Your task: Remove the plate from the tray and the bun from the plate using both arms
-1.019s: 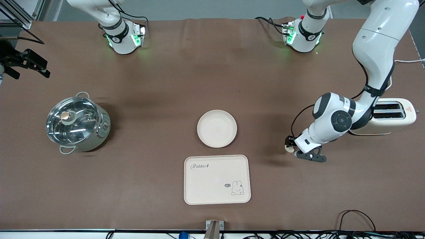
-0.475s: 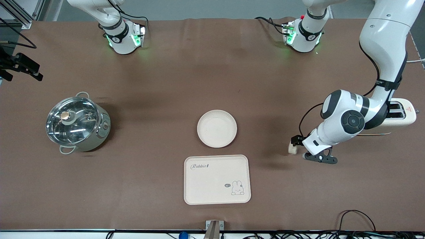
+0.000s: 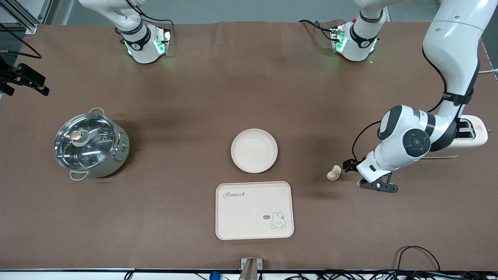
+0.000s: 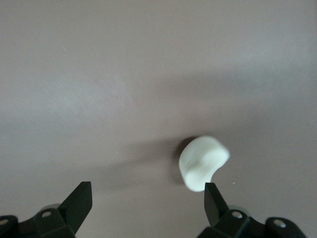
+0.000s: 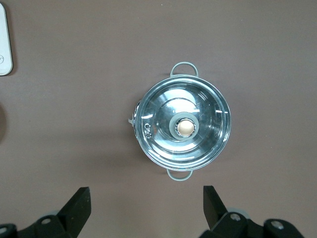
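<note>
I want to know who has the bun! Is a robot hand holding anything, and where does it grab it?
Nothing is held. The bun lies on the table by the open left gripper. The open right gripper hangs above the pot.

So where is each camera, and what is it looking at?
Front view: high across the table, facing both arms; shows the plate, tray, toaster.
Left wrist view: on the left arm, looking down past the open left gripper at the bun.
Right wrist view: above the pot, right gripper open.
Shared: front also shows bun and pot.
</note>
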### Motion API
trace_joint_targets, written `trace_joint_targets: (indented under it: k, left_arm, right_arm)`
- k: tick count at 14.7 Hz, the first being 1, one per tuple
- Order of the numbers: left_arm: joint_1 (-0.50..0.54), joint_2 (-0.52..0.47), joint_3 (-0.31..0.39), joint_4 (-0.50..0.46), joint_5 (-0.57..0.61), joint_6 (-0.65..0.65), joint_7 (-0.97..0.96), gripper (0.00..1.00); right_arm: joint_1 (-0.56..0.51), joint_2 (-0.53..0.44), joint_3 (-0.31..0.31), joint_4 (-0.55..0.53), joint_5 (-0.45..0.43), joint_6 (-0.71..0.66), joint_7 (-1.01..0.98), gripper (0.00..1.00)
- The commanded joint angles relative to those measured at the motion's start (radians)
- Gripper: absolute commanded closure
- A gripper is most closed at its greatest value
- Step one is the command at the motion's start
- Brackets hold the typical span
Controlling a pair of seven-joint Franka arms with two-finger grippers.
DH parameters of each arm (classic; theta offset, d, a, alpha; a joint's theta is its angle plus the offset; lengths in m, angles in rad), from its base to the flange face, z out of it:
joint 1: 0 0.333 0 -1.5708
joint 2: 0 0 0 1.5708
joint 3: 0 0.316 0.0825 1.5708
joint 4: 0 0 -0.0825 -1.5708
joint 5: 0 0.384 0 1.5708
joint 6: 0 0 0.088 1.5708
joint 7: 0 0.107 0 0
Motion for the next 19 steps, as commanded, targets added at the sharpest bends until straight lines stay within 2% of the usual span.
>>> trace_joint_targets:
  k: [1,5,6,9,10,14,16,18,19]
  left_arm:
    - [0.007,-0.157,-0.039,0.049,0.008,-0.182,0.002,0.0]
    - [0.004,-0.293,-0.068,0.235,-0.071,-0.454,-0.012,0.0]
    - [0.007,-0.327,-0.071,0.247,-0.075,-0.497,-0.009,0.0]
    - [0.032,-0.436,-0.05,0.269,-0.207,-0.575,0.005,0.0]
    - [0.011,-0.474,-0.004,0.269,-0.215,-0.598,0.005,0.0]
    - [-0.231,-0.54,0.256,0.235,-0.232,-0.665,0.005,0.0]
    - [-0.304,-0.554,0.341,0.211,-0.241,-0.665,0.006,0.0]
    - [-0.39,-0.603,0.436,0.134,-0.259,-0.599,0.012,0.0]
    - [-0.41,-0.629,0.456,0.091,-0.259,-0.568,0.025,0.0]
  right_arm:
    - [-0.005,0.006,0.005,0.017,-0.015,-0.014,-0.001,0.0]
    - [-0.005,0.006,0.007,0.015,-0.014,-0.016,-0.001,0.0]
    - [-0.005,0.006,0.005,0.015,-0.014,-0.016,-0.001,0.0]
    - [-0.006,0.006,0.005,0.015,-0.014,-0.016,-0.003,0.0]
    - [-0.006,0.006,0.005,0.015,-0.014,-0.016,-0.003,0.0]
    - [-0.005,0.006,0.007,0.014,-0.014,-0.016,-0.003,0.0]
    - [-0.003,0.006,0.007,0.012,-0.014,-0.017,-0.001,0.0]
    - [-0.003,0.006,0.007,0.014,-0.014,-0.016,-0.003,0.0]
    - [-0.003,0.006,0.007,0.014,-0.014,-0.017,-0.001,0.0]
